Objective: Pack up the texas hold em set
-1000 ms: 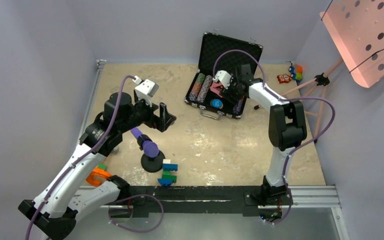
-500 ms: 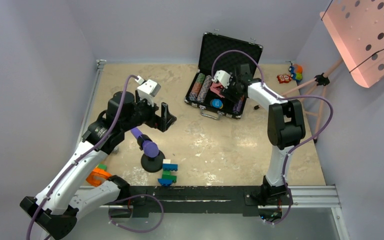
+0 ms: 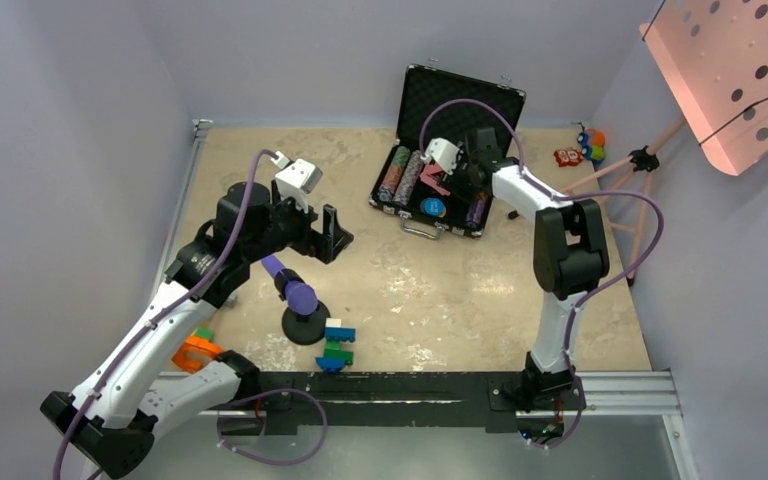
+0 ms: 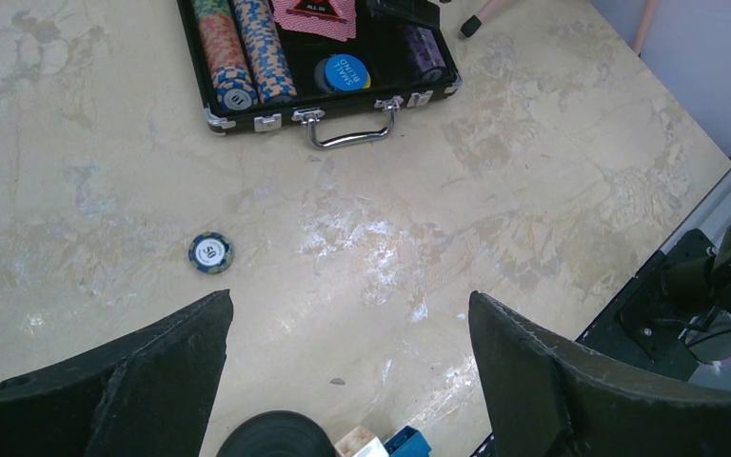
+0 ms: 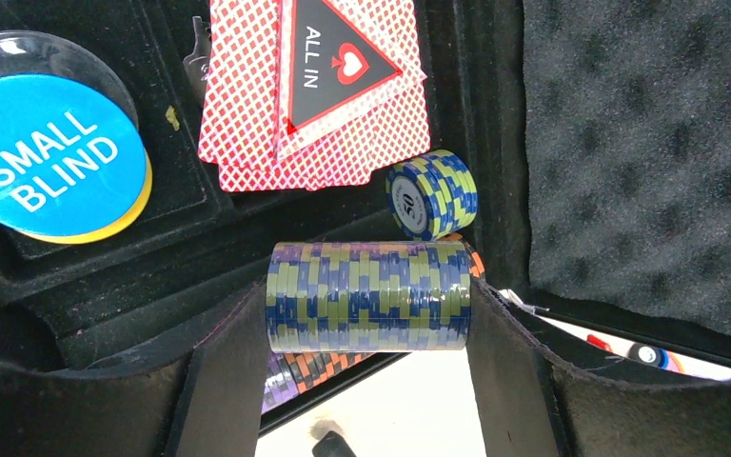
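The black case (image 3: 463, 97) lies open at the back of the table, its foam lid (image 5: 647, 143) upright. Inside are rows of striped chips (image 4: 243, 57), red-backed cards (image 5: 247, 114) under an "ALL IN" triangle (image 5: 328, 57), and a blue "SMALL BLIND" button (image 5: 52, 157). My right gripper (image 5: 368, 319) hangs over the case's right side, shut on a stack of blue-and-olive chips (image 5: 368, 286) held end to end between its fingers. A short chip stack (image 5: 433, 193) lies just beyond. My left gripper (image 4: 347, 314) stands wide open above the bare table, with one loose chip (image 4: 210, 252) just ahead of its left finger.
A purple-tipped object on a round black base (image 3: 300, 300) and a toy-brick figure (image 3: 338, 345) stand near the left arm. An orange piece (image 3: 198, 352) lies at the front left. Small toys (image 3: 582, 148) and a pink perforated panel (image 3: 735, 70) on a stand are at the back right.
My right gripper has shifted slightly left and back over the case with the chip stack. The left arm has edged a little, jaws still open.
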